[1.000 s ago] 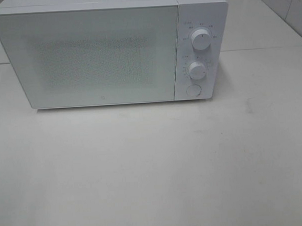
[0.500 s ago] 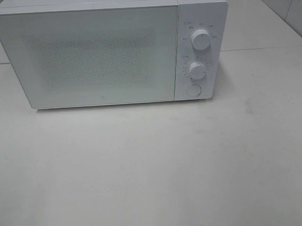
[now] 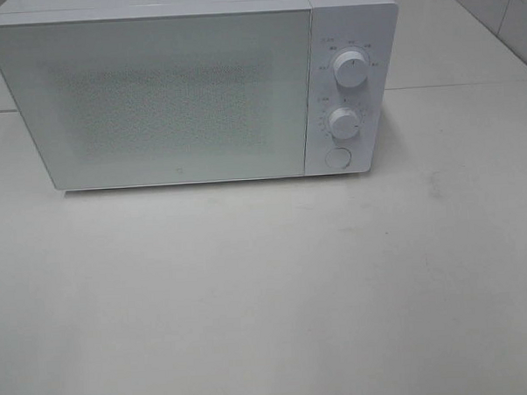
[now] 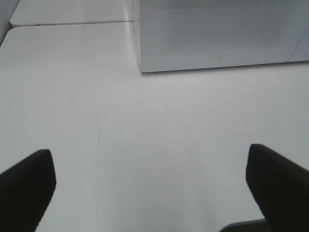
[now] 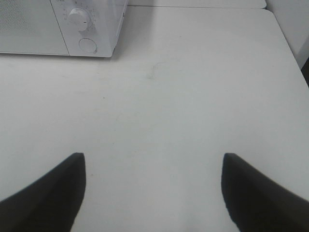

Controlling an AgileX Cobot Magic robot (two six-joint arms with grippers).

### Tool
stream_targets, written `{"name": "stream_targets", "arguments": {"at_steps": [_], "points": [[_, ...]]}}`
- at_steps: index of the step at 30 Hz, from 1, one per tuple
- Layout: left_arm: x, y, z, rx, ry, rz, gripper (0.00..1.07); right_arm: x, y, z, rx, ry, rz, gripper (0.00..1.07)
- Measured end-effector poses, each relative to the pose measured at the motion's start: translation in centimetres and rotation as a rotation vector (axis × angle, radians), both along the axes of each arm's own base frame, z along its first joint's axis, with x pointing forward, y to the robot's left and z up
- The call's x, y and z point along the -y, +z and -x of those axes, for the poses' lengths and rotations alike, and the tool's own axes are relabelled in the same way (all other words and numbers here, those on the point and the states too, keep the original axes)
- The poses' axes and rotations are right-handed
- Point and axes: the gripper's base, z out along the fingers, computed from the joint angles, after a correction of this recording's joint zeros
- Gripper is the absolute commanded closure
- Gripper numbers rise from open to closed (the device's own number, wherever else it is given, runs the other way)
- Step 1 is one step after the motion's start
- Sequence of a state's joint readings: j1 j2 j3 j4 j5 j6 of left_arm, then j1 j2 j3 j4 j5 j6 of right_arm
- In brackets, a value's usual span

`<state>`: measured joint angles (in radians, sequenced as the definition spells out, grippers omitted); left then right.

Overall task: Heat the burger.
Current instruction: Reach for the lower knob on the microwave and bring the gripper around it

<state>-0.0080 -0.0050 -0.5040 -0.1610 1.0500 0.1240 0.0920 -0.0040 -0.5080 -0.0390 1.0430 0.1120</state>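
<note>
Still, microwave point(image 3: 154, 97) shut, unchanged, left end effector point(image 4: 148, 152) spread, right end effector point(image 5: 153, 156) spread, empty.

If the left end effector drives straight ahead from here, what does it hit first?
Likely the microwave, near its closed door's left edge; only table lies between. The left end effector's tilt is unclear, so the table could come first.
</note>
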Motion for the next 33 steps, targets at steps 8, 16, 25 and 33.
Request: {"name": "stream_targets", "arguments": {"at_steps": [8, 16, 25, 33], "points": [[0.0, 0.0, 0.0, 0.000, 0.000, 0.000, 0.06, 0.0, 0.0, 0.0, 0.000, 0.000, 0.000, 0.32], [0.0, 0.0, 0.0, 0.000, 0.000, 0.000, 0.06, 0.0, 0.0, 0.0, 0.005, 0.000, -0.006, 0.32], [0.0, 0.0, 0.0, 0.000, 0.000, 0.000, 0.06, -0.4, 1.2, -2.0, -0.008, -0.001, -0.039, 0.32], [0.0, 0.0, 0.0, 0.000, 0.000, 0.000, 0.06, -0.6, 2.0, -4.6, 0.016, 0.002, -0.040, 0.32]]}}
